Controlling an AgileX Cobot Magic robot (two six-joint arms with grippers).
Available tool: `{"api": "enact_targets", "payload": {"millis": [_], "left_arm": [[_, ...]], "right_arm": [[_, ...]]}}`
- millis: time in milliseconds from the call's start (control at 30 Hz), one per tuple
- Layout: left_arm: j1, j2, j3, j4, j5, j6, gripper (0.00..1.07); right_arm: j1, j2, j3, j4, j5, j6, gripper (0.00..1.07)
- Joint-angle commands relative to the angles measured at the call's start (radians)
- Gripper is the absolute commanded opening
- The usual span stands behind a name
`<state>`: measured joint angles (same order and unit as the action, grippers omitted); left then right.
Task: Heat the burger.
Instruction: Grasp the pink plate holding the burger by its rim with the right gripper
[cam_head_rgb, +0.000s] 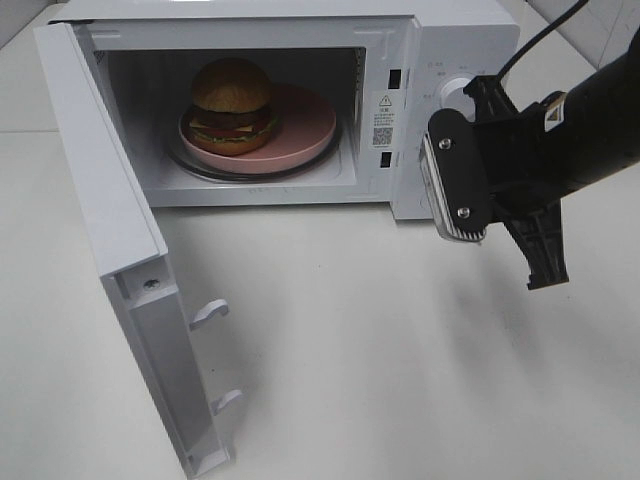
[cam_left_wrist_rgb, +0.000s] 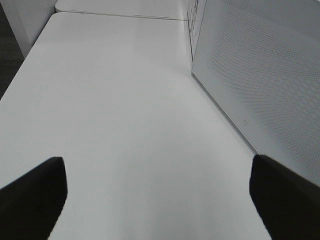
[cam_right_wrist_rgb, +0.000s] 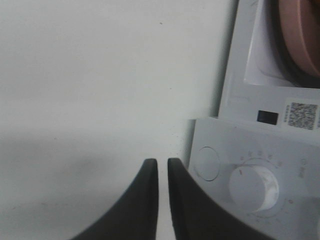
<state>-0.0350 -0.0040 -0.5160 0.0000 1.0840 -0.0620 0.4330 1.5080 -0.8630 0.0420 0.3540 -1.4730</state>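
Burger (cam_head_rgb: 232, 100) sits on pink plate (cam_head_rgb: 305, 125) inside microwave (cam_head_rgb: 440, 40), toward cavity's hinge side; door (cam_head_rgb: 110, 230) swung wide open, cavity mouth unblocked; bare table (cam_head_rgb: 400, 350) in front of microwave. R gripper (cam_right_wrist_rgb: 162, 162) just in front of microwave's control panel, near knob (cam_right_wrist_rgb: 252, 185); fingers almost together, thin slit, nothing held. L gripper (cam_left_wrist_rgb: 157, 170) beside microwave door's outer face; fingers spread wide, empty, open tabletop btwn them.

A white table (cam_head_rgb: 400, 350) bears an open microwave (cam_head_rgb: 402, 100).
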Motion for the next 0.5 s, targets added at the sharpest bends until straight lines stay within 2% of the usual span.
{"api": "enact_targets", "payload": {"millis": [33, 67, 133, 167, 200, 233, 267, 300, 333, 367, 400, 500], "left_arm": [[0.003, -0.014, 0.0, -0.01, -0.017, 0.0, 0.91], [0.003, -0.014, 0.0, -0.01, -0.017, 0.0, 0.91], [0.003, -0.014, 0.0, -0.01, -0.017, 0.0, 0.91], [0.003, -0.014, 0.0, -0.01, -0.017, 0.0, 0.91], [0.003, -0.014, 0.0, -0.01, -0.017, 0.0, 0.91], [0.003, -0.014, 0.0, -0.01, -0.017, 0.0, 0.91], [0.003, -0.014, 0.0, -0.01, -0.017, 0.0, 0.91], [0.003, -0.014, 0.0, -0.01, -0.017, 0.0, 0.91], [0.003, -0.014, 0.0, -0.01, -0.017, 0.0, 0.91], [0.003, -0.014, 0.0, -0.01, -0.017, 0.0, 0.91], [0.003, -0.014, 0.0, -0.01, -0.017, 0.0, 0.91], [0.003, -0.014, 0.0, -0.01, -0.017, 0.0, 0.91]], "right_arm": [[0.01, 0.027, -0.045, -0.006, -0.002, 0.014, 0.17], [0.01, 0.027, -0.045, -0.006, -0.002, 0.014, 0.17], [0.031, 0.053, -0.084, -0.006, -0.004, 0.03, 0.37], [0.031, 0.053, -0.084, -0.006, -0.004, 0.03, 0.37], [0.052, 0.07, -0.105, -0.006, -0.004, 0.036, 0.53], [0.052, 0.07, -0.105, -0.006, -0.004, 0.036, 0.53], [0.07, 0.09, -0.128, -0.006, -0.004, 0.054, 0.71], [0.076, 0.1, -0.14, -0.006, -0.004, 0.076, 0.81], [0.076, 0.1, -0.14, -0.006, -0.004, 0.076, 0.81], [0.087, 0.131, -0.172, -0.016, -0.002, 0.141, 0.98], [0.091, 0.15, -0.188, -0.033, 0.0, 0.177, 1.03], [0.109, 0.22, -0.244, -0.084, 0.005, 0.232, 1.02]]}}
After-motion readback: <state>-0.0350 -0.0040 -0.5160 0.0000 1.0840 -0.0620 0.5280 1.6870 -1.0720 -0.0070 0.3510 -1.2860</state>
